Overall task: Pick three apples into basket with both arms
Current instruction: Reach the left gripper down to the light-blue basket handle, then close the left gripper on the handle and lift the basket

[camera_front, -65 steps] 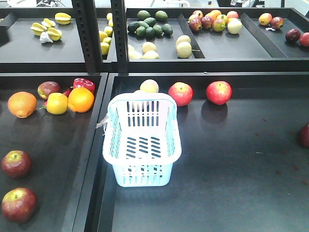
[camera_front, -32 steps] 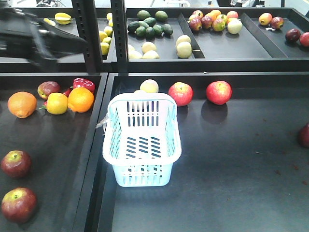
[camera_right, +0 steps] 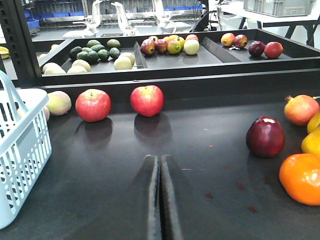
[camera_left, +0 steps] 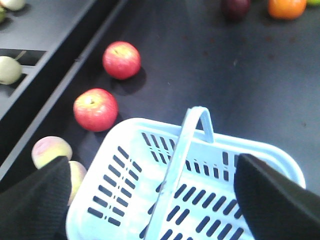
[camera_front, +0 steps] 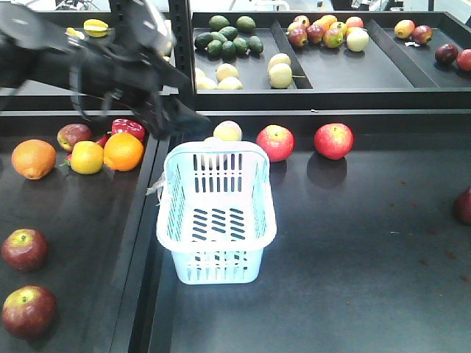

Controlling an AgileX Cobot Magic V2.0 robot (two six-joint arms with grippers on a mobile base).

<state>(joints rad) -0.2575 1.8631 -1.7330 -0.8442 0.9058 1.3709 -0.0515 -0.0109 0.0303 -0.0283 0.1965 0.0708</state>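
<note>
The pale blue basket (camera_front: 176, 220) stands empty on the dark shelf, handle (camera_left: 175, 165) lying across its top. Two dark red apples (camera_front: 23, 248) (camera_front: 28, 311) lie in the left tray's front, and another one (camera_front: 464, 206) (camera_right: 265, 136) sits at the right edge. My left gripper (camera_front: 180, 116) (camera_left: 155, 200) hovers open over the basket's (camera_left: 120, 190) far end, fingers (camera_left: 35, 200) wide apart and holding nothing. The right gripper (camera_right: 160, 160) is shut and empty, low over bare shelf, right of the basket (camera_right: 20, 150).
Two bright red apples (camera_front: 275, 143) (camera_front: 333, 140) and pale fruit (camera_front: 227, 131) lie behind the basket. Oranges (camera_front: 123, 151) (camera_front: 33, 159) and a yellow apple (camera_front: 87, 157) are in the left tray. An upper shelf (camera_front: 324, 95) holds more fruit; rack posts (camera_front: 180, 51) rise behind.
The left arm has swept in from the upper left and moved right and down, now over the basket's far end. The basket and fruit have not moved.
</note>
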